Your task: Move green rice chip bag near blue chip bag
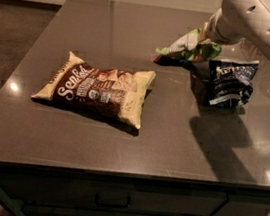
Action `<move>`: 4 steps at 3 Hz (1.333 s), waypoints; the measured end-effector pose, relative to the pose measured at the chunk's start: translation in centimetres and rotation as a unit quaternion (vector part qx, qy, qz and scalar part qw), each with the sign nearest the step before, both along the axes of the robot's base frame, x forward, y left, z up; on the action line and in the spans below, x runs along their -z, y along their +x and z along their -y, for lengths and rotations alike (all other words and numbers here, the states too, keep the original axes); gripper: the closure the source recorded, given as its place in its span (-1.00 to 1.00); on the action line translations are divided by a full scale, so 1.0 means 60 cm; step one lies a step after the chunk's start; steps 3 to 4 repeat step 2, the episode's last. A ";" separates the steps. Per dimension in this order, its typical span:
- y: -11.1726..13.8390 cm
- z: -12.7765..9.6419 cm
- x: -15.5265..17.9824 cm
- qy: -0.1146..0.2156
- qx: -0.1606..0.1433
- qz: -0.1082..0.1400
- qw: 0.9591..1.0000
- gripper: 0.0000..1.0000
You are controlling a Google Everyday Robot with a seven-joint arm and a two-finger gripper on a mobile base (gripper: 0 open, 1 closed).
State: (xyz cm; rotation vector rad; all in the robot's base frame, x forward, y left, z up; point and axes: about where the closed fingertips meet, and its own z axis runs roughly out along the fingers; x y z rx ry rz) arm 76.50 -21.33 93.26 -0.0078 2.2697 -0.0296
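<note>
The green rice chip bag (187, 47), light green with white patches, is just above the table at the far right. My gripper (207, 36) is at the end of the white arm and is opening at the bag's right end. The blue chip bag (228, 79), dark navy with white lettering and wrinkled foil, lies on the table just right of the green bag and a little nearer the camera. The two bags are close together, with a small gap between them. A dark shadow lies under the green bag.
A large brown-and-cream "Senba" bag (97, 90) lies left of centre on the dark grey table (137, 24). The table's front edge has drawers (111, 197) below it. My white arm crosses the top right corner.
</note>
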 end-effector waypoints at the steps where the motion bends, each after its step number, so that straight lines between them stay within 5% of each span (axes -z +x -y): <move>1: 0.000 -0.001 0.002 0.000 -0.001 -0.001 1.000 -1.00; 4: 0.000 -0.001 0.002 0.000 -0.001 -0.001 1.000 -1.00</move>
